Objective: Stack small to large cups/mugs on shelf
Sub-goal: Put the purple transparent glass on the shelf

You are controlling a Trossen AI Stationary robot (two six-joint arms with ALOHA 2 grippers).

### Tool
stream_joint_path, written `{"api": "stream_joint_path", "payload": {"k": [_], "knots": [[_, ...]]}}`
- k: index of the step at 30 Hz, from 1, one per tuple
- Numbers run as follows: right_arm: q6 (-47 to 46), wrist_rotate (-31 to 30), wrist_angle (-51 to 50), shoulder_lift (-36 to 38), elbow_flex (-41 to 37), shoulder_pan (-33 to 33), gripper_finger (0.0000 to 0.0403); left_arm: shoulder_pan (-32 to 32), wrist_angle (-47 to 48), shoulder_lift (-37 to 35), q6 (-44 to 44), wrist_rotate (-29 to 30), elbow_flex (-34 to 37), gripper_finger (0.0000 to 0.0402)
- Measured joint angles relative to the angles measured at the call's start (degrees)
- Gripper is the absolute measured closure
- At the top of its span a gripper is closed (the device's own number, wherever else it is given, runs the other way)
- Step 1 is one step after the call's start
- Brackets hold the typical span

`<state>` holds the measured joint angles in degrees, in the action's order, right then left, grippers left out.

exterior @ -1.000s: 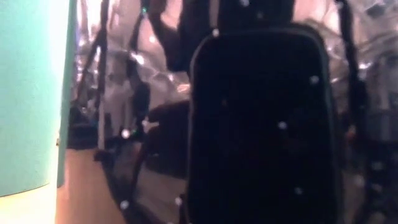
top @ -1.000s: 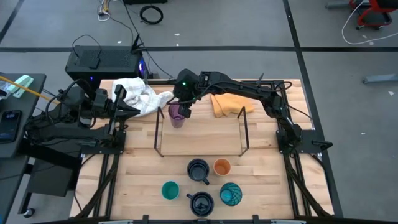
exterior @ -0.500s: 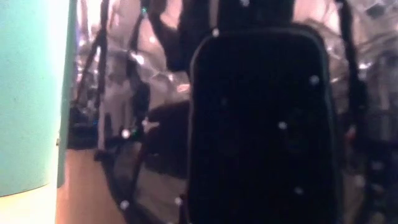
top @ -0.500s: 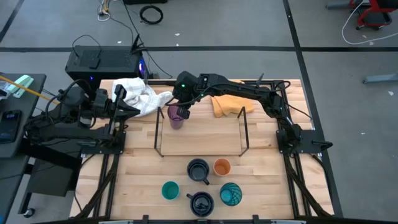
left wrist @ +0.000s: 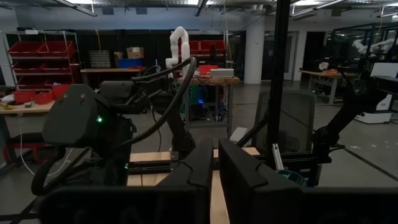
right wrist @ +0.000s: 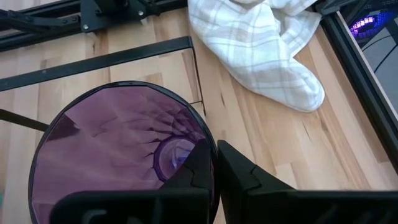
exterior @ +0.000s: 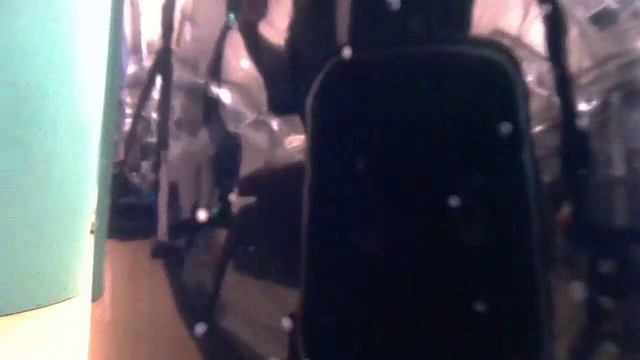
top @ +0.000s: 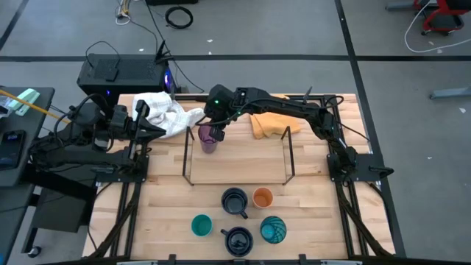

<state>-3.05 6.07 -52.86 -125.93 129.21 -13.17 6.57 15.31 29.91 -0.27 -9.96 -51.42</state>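
Observation:
My right gripper (top: pixel 217 132) is shut on the translucent purple tumbler (top: pixel 208 140) at the far left corner of the black wire shelf (top: pixel 288 158). The tumbler fills the right wrist view (right wrist: pixel 112 143), with a shelf wire (right wrist: pixel 124 59) beyond it. Whether its base rests on the shelf, I cannot tell. Near the front edge stand two navy mugs (top: pixel 235 200) (top: pixel 238 240), the orange cup (top: pixel 263 197), the small teal cup (top: pixel 202 224) and the patterned teal cup (top: pixel 273 230). My left gripper (top: pixel 151 125) waits shut at the table's left edge. My right gripper holds the tumbler by its rim (right wrist: pixel 208 140), on the side toward the table's right. One finger (right wrist: pixel 193 177) is inside the tumbler and one (right wrist: pixel 245 177) outside. The fingers come from above, pointing down. The tumbler is upright.
A white checked cloth (top: pixel 163 110) lies at the far left and a yellow cloth (top: pixel 268 121) behind the shelf. A black box (top: pixel 121 73) stands beyond the far left corner. In the low view a navy mug (exterior: pixel 420 200) and a teal cup (exterior: pixel 50 150) block the sight.

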Motion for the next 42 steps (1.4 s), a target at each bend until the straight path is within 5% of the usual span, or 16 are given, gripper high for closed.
{"api": "stream_joint_path", "payload": {"k": [42], "knots": [[-1.2,0.4,3.2,0.0,-3.7,0.3,0.0374,0.0,0.0,0.0,0.0,0.0,0.0,0.0376]]}}
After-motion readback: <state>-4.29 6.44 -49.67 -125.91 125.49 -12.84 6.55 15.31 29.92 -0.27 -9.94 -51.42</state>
